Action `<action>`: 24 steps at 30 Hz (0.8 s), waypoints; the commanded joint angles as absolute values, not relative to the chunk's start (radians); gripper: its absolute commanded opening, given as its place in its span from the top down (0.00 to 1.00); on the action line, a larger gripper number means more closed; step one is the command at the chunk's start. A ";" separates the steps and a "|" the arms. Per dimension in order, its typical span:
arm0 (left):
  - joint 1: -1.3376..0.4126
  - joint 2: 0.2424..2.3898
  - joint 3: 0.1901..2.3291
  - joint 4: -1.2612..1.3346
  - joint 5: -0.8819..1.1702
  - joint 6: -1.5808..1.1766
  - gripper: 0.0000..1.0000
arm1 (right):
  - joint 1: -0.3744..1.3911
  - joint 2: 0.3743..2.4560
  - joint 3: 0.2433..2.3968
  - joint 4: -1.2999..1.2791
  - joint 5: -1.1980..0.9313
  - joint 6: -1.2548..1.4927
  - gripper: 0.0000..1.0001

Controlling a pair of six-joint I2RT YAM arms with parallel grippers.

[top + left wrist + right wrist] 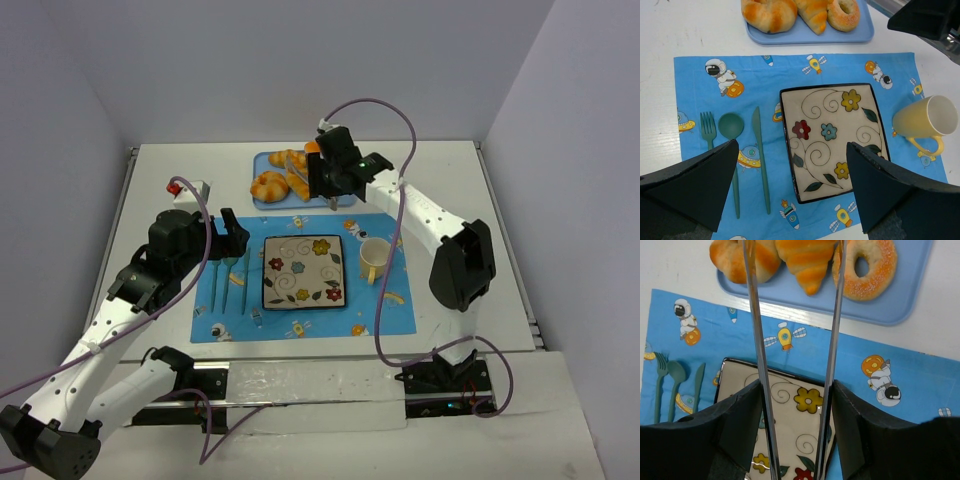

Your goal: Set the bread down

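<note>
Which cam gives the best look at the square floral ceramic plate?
Left wrist: the square floral ceramic plate sits mid-frame, nearly whole, with its pattern sharp. Top external shows it whole but small. Right wrist shows only part of it.

I catalogued a left arm [100,340] and a right arm [425,215], both with white moulded links and black joint housings. A purple cable [385,105] looped along each. The right wrist showed a green lamp [358,163]. The left gripper [792,145] had matte black wedge fingers [690,185]; the right gripper [330,203] had them too, holding slim silvery tongs [760,365].
</note>
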State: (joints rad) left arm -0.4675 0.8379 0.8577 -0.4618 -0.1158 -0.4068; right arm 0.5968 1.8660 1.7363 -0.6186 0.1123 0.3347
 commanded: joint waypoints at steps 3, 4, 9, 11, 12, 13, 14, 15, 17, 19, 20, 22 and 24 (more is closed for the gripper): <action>-0.462 0.834 0.859 -0.439 -0.120 -0.405 0.01 | 0.606 1.942 1.871 -0.657 0.124 0.327 0.37; -0.462 0.836 0.858 -0.439 -0.118 -0.403 0.01 | 0.607 1.953 1.884 -0.661 0.124 0.327 0.37; -0.462 0.841 0.857 -0.439 -0.115 -0.403 0.01 | 0.609 2.032 1.983 -0.695 0.126 0.324 0.36; -0.462 0.841 0.856 -0.439 -0.115 -0.403 0.01 | 0.609 2.049 2.000 -0.706 0.132 0.324 0.36; -0.462 0.841 0.856 -0.439 -0.115 -0.403 0.01 | 0.609 2.063 2.015 -0.707 0.133 0.324 0.36; -0.462 0.841 0.856 -0.439 -0.117 -0.403 0.01 | 0.609 2.069 2.019 -0.709 0.133 0.324 0.36; -0.462 0.841 0.856 -0.439 -0.117 -0.403 0.01 | 0.611 2.074 2.023 -0.710 0.135 0.325 0.36; -0.462 0.842 0.856 -0.439 -0.117 -0.402 0.01 | 0.609 2.085 2.029 -0.710 0.135 0.327 0.36; -0.460 0.844 0.856 -0.439 -0.117 -0.403 0.01 | 0.609 2.092 2.033 -0.710 0.138 0.327 0.36; -0.462 0.845 0.856 -0.439 -0.115 -0.403 0.01 | 0.609 2.103 2.036 -0.712 0.149 0.327 0.36; -0.462 0.844 0.856 -0.439 -0.115 -0.402 0.01 | 0.609 2.106 2.036 -0.712 0.150 0.327 0.36; -0.462 0.847 0.856 -0.439 -0.115 -0.402 0.01 | 0.609 2.115 2.037 -0.712 0.150 0.325 0.36; -0.462 0.847 0.856 -0.439 -0.114 -0.403 0.01 | 0.609 2.126 2.040 -0.713 0.150 0.325 0.36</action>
State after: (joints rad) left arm -0.4675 0.8471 0.8577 -0.4618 -0.1158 -0.4068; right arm 0.6044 2.1109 1.9854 -0.7193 0.1299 0.3313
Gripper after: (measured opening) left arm 0.992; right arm 0.645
